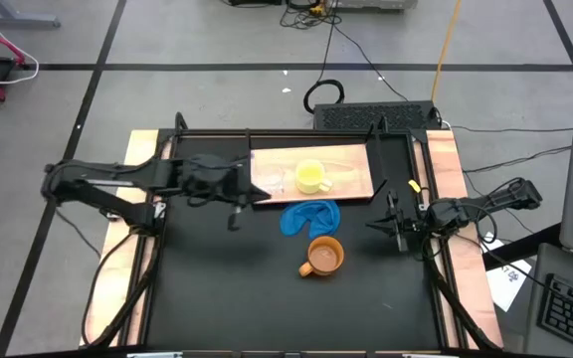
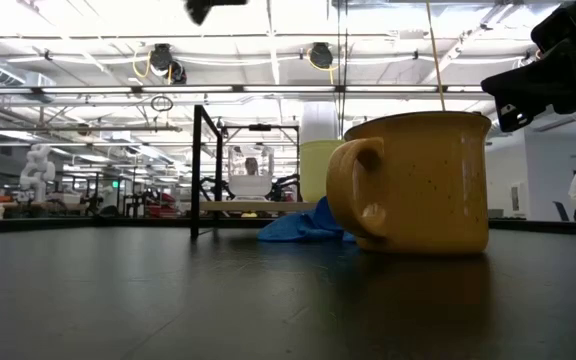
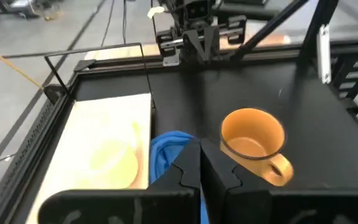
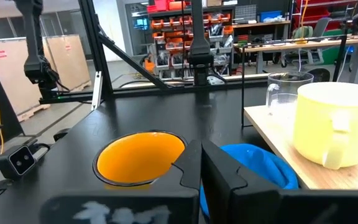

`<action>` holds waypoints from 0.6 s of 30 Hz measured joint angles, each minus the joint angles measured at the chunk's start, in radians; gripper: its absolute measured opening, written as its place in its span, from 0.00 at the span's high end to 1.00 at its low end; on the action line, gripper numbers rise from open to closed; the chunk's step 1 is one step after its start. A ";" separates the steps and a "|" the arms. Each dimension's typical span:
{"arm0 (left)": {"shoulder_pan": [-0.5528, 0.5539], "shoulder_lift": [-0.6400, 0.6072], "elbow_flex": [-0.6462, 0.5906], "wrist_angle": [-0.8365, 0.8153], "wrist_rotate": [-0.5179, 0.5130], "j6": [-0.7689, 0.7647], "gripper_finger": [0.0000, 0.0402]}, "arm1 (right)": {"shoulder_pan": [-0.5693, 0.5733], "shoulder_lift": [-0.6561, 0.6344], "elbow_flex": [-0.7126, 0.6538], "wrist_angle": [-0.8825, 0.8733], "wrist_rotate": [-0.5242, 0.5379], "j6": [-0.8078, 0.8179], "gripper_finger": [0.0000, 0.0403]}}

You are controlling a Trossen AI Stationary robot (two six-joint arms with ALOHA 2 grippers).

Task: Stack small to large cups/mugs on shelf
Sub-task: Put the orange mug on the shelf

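The orange-brown mug stands upright on the black table, handle toward the table's left; it also shows in the left wrist view and the right wrist view. The yellow mug and the small clear cup stand upright on the light-wood shelf at the far side. My left gripper is shut and empty, hovering by the shelf's near left corner. My right gripper is shut and empty, near the table's right edge and right of the orange-brown mug.
A crumpled blue cloth lies on the table between the shelf's near edge and the orange-brown mug. A black frame rail runs round the table. There is bare black table toward the near edge.
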 joint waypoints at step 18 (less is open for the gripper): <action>0.021 -0.393 -0.720 0.615 0.078 -0.183 1.00 | 0.000 0.000 0.000 0.059 0.000 -0.026 1.00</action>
